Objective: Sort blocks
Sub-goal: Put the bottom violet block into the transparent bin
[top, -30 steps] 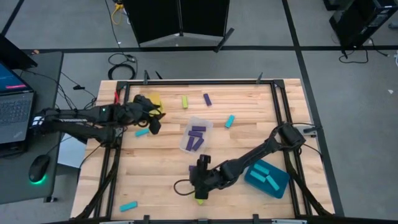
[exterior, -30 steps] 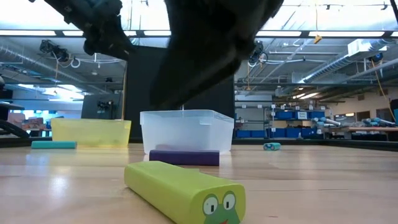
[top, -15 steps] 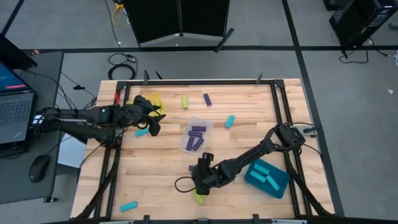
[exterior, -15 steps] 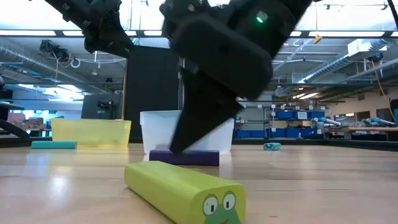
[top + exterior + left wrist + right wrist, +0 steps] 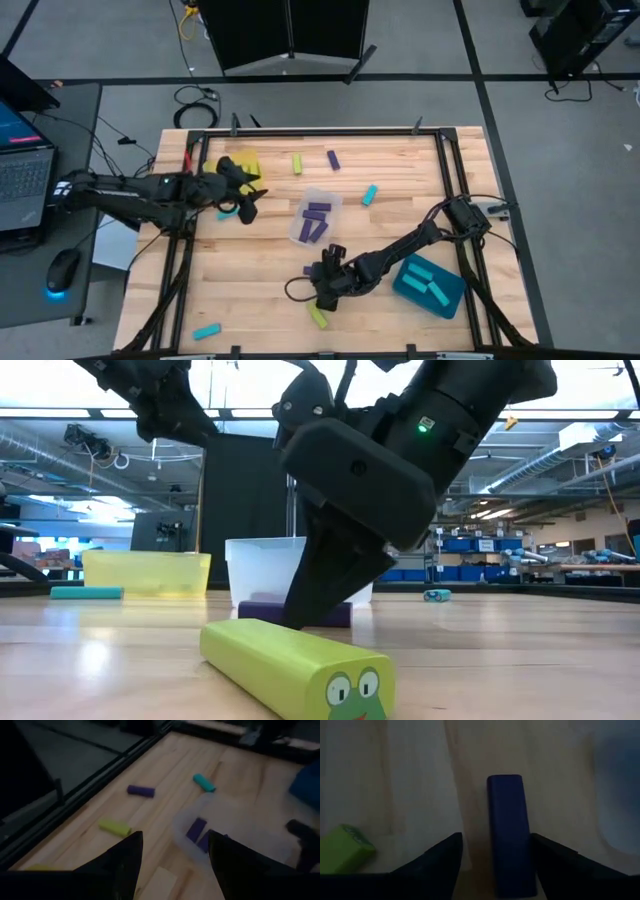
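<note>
Sorting partly done. Clear tray (image 5: 314, 216) at table centre: purple blocks (image 5: 317, 212) inside. Teal tray (image 5: 430, 286) at 4 o'clock: cyan blocks (image 5: 428, 277) inside. Yellow tray (image 5: 240, 163) at 10 o'clock: contents not discernible.

Left to sort, loose on the table (image 5: 400, 170): lime block (image 5: 297, 163) and purple block (image 5: 333, 159) at 12 o'clock; cyan block (image 5: 369, 194) just right of the clear tray; cyan block (image 5: 207, 331) at 7 o'clock; frog-faced lime block (image 5: 297, 665) at 6 o'clock; dark purple block (image 5: 510, 834) just beside it.

Right gripper (image 5: 496, 851) low over the table, fingers apart and straddling the dark purple block, not yet closed on it. Left gripper (image 5: 172, 852) raised near the yellow tray, fingers parted, nothing visible between them.
</note>
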Tool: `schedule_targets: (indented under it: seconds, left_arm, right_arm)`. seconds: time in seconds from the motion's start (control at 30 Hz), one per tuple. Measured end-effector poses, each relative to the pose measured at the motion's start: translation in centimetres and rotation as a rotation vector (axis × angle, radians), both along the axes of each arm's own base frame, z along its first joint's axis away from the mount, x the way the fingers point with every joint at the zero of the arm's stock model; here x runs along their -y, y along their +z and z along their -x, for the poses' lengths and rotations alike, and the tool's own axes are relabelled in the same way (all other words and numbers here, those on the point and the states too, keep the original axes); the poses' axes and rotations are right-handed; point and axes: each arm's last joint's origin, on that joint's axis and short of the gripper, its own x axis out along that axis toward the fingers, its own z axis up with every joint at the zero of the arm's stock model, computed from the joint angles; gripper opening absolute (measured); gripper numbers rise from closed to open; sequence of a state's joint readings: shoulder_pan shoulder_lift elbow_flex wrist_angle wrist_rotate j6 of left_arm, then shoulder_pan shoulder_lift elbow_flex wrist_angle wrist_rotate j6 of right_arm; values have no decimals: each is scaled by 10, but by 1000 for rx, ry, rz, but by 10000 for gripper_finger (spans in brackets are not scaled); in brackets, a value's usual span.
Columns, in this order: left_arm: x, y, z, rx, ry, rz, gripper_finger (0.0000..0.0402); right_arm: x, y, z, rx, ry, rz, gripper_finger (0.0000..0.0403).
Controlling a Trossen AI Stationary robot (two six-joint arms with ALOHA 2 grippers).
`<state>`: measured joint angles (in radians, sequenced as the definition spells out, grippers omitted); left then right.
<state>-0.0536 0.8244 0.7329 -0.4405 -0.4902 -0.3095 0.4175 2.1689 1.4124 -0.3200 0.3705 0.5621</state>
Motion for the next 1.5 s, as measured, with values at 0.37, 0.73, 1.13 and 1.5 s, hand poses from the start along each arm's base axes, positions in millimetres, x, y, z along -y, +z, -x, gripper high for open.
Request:
schedule_targets:
  seconds: [0.37,0.73,1.13,1.5]
  left_arm:
    - [29,22,22,173,-187,-96,229]
    - [31,-19,51,349,-233,-35,229]
    - [37,-64,38,316,-242,83,229]
    - [54,-73,11,144,-384,107,229]
  right_arm:
    - [-1,0,-1,1,18,-16,118]
    - [-10,2,-2,69,85,57,118]
    - [9,81,-1,279,67,261,118]
    - [90,125,23,107,-191,366,121]
